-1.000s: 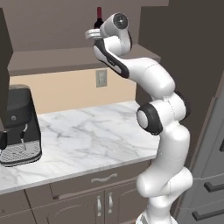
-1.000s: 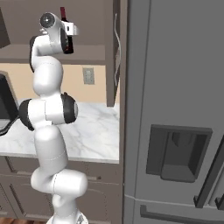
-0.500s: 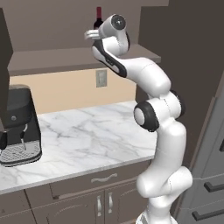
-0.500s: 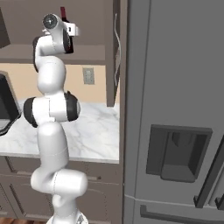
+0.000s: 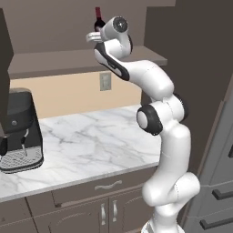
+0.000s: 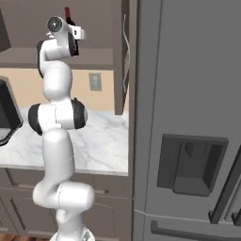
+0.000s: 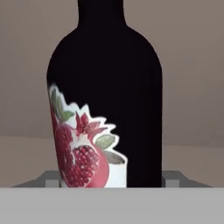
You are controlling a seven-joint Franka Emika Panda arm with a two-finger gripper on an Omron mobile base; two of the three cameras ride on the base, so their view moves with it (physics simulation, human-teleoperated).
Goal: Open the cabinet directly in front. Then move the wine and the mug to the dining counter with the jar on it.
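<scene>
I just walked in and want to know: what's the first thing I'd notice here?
The tall white robot arm reaching up from the floor to the open cabinet shelf. Its pincer is right at a dark wine bottle with a red fruit label. A black coffee machine sits on the marble counter at left.

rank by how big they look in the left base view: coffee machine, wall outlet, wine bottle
1. coffee machine, largest by far.
2. and 3. wall outlet and wine bottle look about alike; the arm hides most of the bottle, so I won't rank them.

Base views flank arm, hand view close (wine (image 7: 105, 96))
</scene>
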